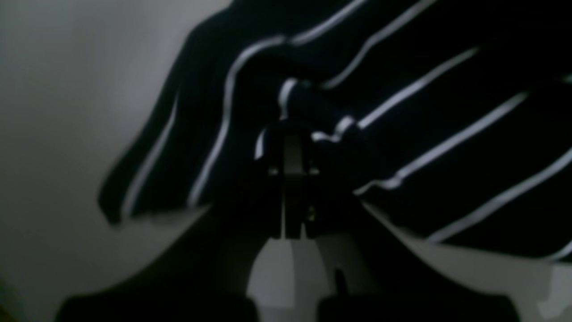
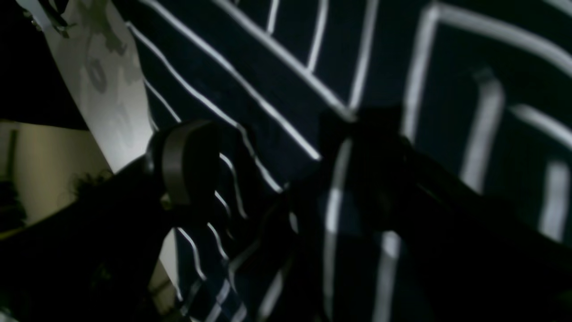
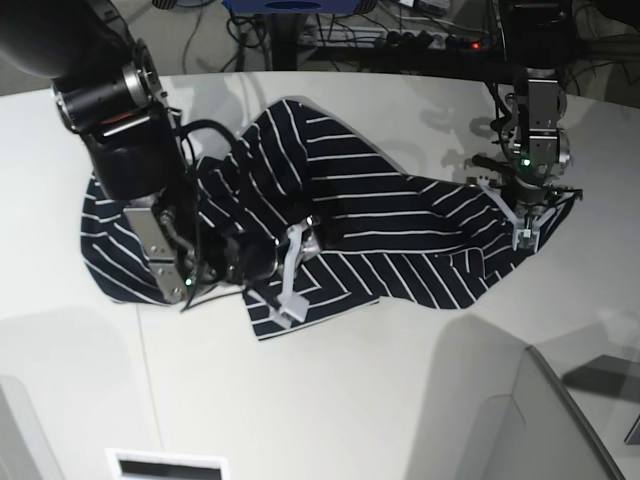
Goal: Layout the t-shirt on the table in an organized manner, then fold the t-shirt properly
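The dark navy t-shirt point(image 3: 380, 220) with thin white stripes lies crumpled across the middle of the off-white table point(image 3: 400, 400). My left gripper point(image 3: 522, 225) is at the shirt's right end. In the left wrist view the left gripper point(image 1: 291, 134) is shut on a bunched fold of the shirt point(image 1: 447, 134) above the table point(image 1: 53, 112). My right gripper point(image 3: 290, 270) is low over the shirt's front left part, jaws spread. In the right wrist view the right gripper point(image 2: 286, 170) is open with striped fabric point(image 2: 268, 53) lying beneath and beyond its fingers point(image 2: 187, 161).
Cables and a power strip point(image 3: 400, 40) lie behind the table's far curved edge. A pale angled panel point(image 3: 560, 420) stands at the front right. A thin dark seam point(image 3: 150, 380) runs across the table at the front left. A white slotted piece point(image 3: 165, 465) sits at the bottom edge.
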### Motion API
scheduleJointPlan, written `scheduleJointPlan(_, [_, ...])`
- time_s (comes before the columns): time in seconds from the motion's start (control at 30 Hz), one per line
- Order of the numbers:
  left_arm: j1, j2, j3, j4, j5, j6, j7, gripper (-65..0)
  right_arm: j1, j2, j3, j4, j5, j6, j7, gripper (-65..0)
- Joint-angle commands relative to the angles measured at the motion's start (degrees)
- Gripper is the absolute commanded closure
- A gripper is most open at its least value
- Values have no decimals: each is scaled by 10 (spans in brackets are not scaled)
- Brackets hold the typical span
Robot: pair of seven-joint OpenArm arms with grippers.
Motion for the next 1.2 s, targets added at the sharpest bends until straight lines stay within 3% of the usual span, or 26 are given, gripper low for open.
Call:
scheduleJointPlan(0.0, [1, -3, -1, 0, 2, -4, 24, 0, 20, -1, 1, -5, 10, 5, 15, -467])
scheduleJointPlan(0.4, [-3, 0, -1, 0, 2, -4, 24, 0, 21, -7, 0, -28, 9, 5, 23, -462])
scheduleJointPlan(0.47, [-3, 2, -1, 0, 2, -4, 25, 0, 21, -16, -2, -29, 9, 5, 23, -419])
scheduleJointPlan(0.77, [-3, 2, -1, 0, 2, -4, 27, 0, 41, -23, -1, -28, 10, 5, 18, -53])
scheduleJointPlan(0.83, [-3, 2, -1, 0, 2, -4, 27, 0, 47, -23, -1, -24, 13, 5, -5, -5])
scheduleJointPlan(1.17, [-6, 3, -7, 59, -4, -4, 28, 0, -2, -46, -1, 158, 13, 5, -168, -6])
